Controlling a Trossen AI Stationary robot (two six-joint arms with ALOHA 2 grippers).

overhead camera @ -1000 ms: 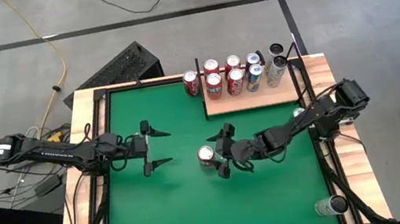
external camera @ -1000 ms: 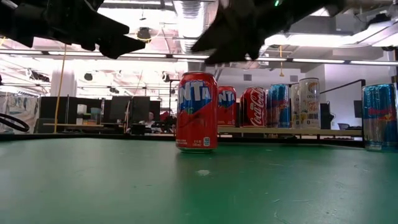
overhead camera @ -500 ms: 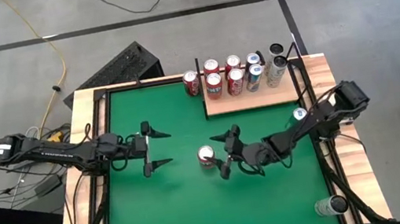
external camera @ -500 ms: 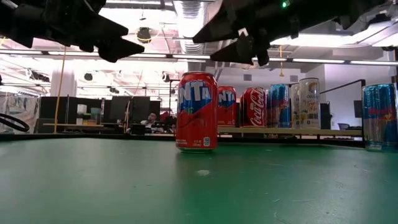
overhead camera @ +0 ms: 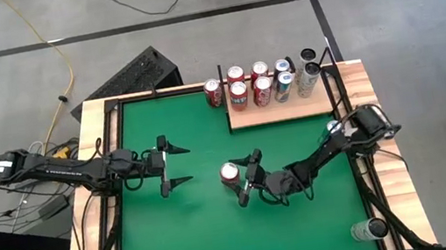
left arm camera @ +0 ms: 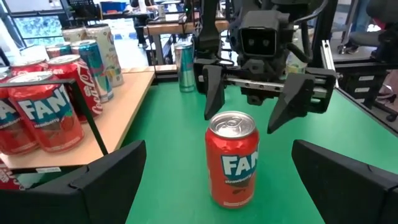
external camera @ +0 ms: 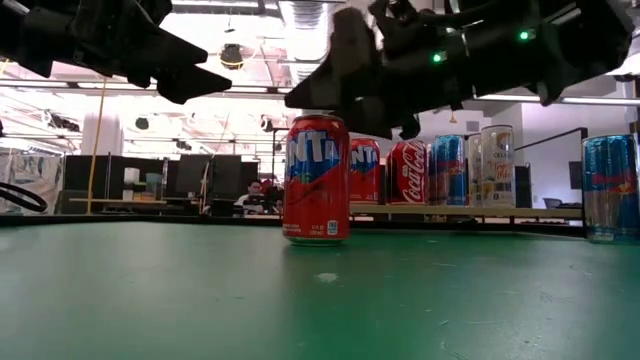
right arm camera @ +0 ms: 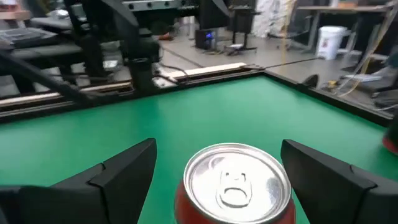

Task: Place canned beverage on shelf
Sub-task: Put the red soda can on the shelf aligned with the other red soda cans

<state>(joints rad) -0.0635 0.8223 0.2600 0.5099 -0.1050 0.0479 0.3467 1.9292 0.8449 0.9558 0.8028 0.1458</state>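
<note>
The red can [overhead camera: 229, 173] stands upright and alone near the middle of the green worktop [overhead camera: 195, 235], well apart from the shelf [overhead camera: 283, 109]. The shelf is the pale wooden board at the far right part of the worktop, and several other cans [overhead camera: 263, 84] already stand in rows along its back edge. Its front half is bare, so I judge there is room for one more can there.

The right hand [overhead camera: 249, 179] is just beside the red can, on the side toward the right arm. Its two fingers are spread wide apart and hold nothing. In the right wrist view the can's silver top [right arm camera: 235, 183] sits between the two dark fingers [right arm camera: 121, 171], so the hand seems lined up to take the can from the side. From the low view it looks as if the fingers are at about the height of the can's top, but this view is poor for depth, so I cannot say surely whether they already surround the body of the can [external camera: 316, 180].

The left hand [overhead camera: 176, 165] waits over the left part of the worktop, also spread open and empty, well apart from the can. It faces the can, probably only to stay out of the way.

The can is not yet gripped, so the carrying to the shelf has not begun.
</note>
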